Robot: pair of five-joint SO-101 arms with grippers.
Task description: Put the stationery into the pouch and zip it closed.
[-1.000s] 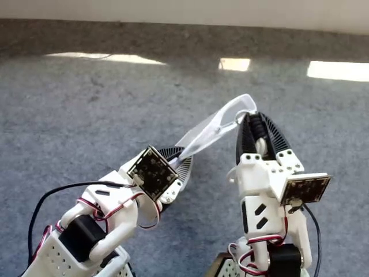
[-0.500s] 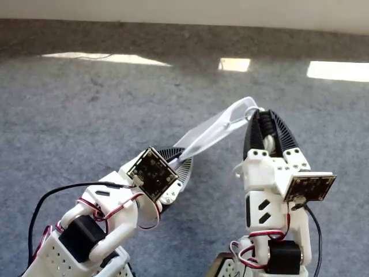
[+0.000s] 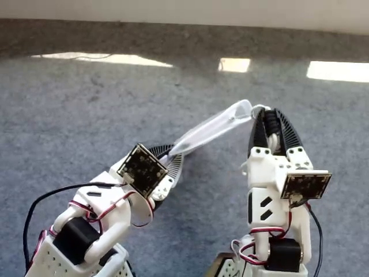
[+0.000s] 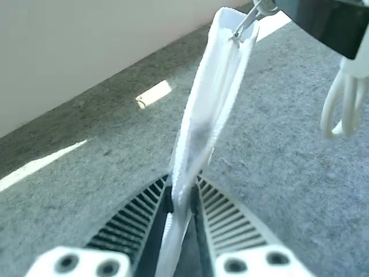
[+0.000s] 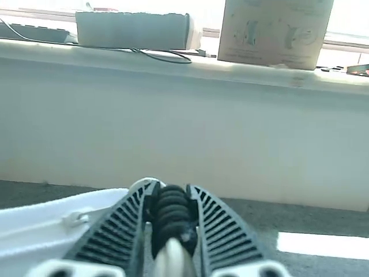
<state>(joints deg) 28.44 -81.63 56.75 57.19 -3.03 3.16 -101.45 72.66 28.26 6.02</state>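
A translucent white pouch [image 3: 210,130] hangs stretched in the air between my two grippers, above the grey carpeted table [image 3: 86,115]. My left gripper [image 3: 172,157] is shut on its lower end, and the pouch [image 4: 210,109] runs away from the fingers [image 4: 230,222]. My right gripper [image 3: 266,115] is shut at the pouch's far top end, where the metal zipper pull [image 4: 247,24] meets its dark fingers. In the right wrist view the pouch [image 5: 52,222] lies beside the gripper [image 5: 167,193]. A white cord loop [image 4: 340,98] dangles under the right gripper. No stationery shows loose on the table.
The grey carpet [image 3: 323,115] spreads around both arms, with bright light patches [image 3: 337,70] near the far wall. A ledge [image 5: 173,60] behind carries a white box [image 5: 135,29] and a cardboard box [image 5: 274,29].
My right gripper has shifted to the right with the pouch's top end. My left arm has drawn back to the left, and the pouch is stretched straighter.
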